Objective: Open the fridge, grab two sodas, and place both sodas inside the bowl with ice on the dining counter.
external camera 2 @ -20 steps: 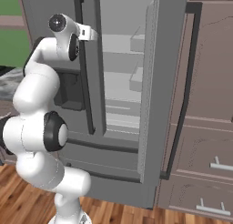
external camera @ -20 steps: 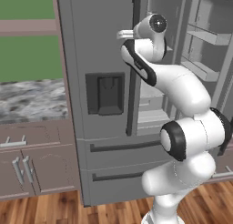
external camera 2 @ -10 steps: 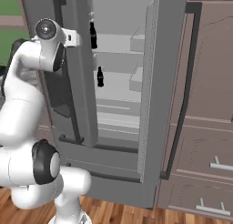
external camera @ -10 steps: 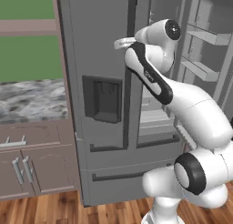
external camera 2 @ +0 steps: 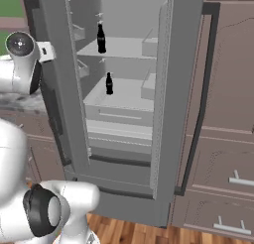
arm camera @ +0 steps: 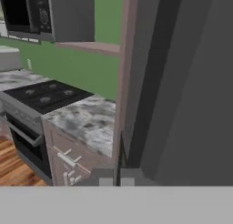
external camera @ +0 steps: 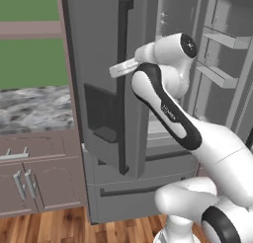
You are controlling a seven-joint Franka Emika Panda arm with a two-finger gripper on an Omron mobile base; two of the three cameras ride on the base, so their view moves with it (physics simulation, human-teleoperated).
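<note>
The grey fridge (external camera 2: 126,153) stands with its left door (external camera: 101,103) swung wide open. Two near-black sodas stand upright inside, one (external camera 2: 101,38) on the upper shelf and one (external camera 2: 109,84) on the shelf below. My hand reaches the door's dark vertical handle (external camera: 125,96) at about chest height. My gripper (arm camera: 116,176) is shut, its fingertips together close to the door's grey face, and I see nothing between them. The bowl, the ice and the dining counter are out of view.
The fridge's right door (external camera 2: 176,94) carries bins on its inner side and a long dark handle (external camera 2: 200,99). Brown cabinets (external camera 2: 228,139) flank the fridge on the right. A marbled worktop (arm camera: 86,120) and a black stove (arm camera: 43,96) lie to the left.
The left door has swung much wider with my hand at its handle. The inside and both sodas have come into the right base view. My arm has stretched leftward.
</note>
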